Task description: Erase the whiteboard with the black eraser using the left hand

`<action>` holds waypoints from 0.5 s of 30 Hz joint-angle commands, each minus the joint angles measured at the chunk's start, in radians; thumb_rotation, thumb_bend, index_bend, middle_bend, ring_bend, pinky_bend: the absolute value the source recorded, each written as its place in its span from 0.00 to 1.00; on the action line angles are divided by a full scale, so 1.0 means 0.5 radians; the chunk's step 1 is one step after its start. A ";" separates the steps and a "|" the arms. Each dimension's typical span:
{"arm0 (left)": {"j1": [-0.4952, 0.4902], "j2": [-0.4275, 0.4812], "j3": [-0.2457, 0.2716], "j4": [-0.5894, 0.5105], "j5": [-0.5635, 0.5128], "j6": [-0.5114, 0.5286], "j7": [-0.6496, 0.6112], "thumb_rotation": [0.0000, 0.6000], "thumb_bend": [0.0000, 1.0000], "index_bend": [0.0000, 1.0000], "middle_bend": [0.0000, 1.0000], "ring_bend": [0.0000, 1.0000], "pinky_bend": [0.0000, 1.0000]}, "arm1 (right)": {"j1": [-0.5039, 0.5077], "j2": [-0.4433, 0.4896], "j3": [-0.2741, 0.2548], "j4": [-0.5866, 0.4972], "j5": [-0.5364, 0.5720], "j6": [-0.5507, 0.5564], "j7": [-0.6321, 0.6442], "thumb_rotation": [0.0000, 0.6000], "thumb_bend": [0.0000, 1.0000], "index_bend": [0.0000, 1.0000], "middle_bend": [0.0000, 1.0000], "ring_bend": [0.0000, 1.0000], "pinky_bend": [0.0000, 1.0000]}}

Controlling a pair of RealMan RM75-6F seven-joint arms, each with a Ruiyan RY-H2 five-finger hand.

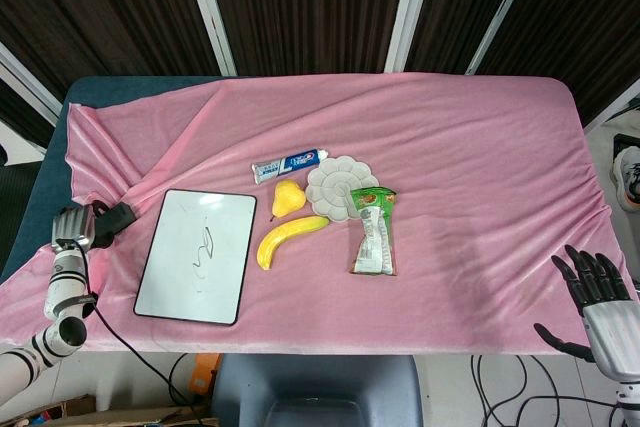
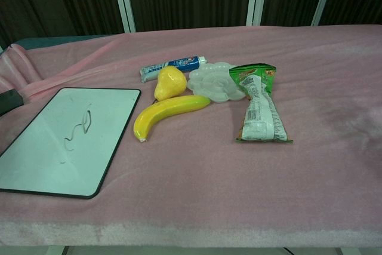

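The whiteboard (image 1: pixel 197 255) lies flat at the table's left front, with a thin squiggle drawn near its middle; the chest view shows the whiteboard (image 2: pixel 65 138) too. Just left of its far corner is the black eraser (image 1: pixel 117 215), and my left hand (image 1: pixel 70 231) grips its left end with fingers curled in. In the chest view only a sliver of the eraser (image 2: pixel 8 101) shows at the left border, and neither hand appears. My right hand (image 1: pixel 600 297) hangs open off the table's front right corner, fingers spread, holding nothing.
On the pink cloth (image 1: pixel 470 167) right of the board lie a banana (image 1: pixel 288 237), a pear (image 1: pixel 288 198), a toothpaste tube (image 1: pixel 288 164), a white flower-shaped palette (image 1: pixel 340 187) and a green snack packet (image 1: pixel 373 230). A cable (image 1: pixel 110 337) hangs below the left front edge.
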 commanded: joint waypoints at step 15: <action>0.120 0.098 -0.022 -0.384 0.504 0.498 -0.290 1.00 0.71 0.61 0.76 0.75 0.72 | 0.008 -0.008 0.001 -0.008 0.005 -0.028 -0.025 1.00 0.34 0.00 0.00 0.00 0.00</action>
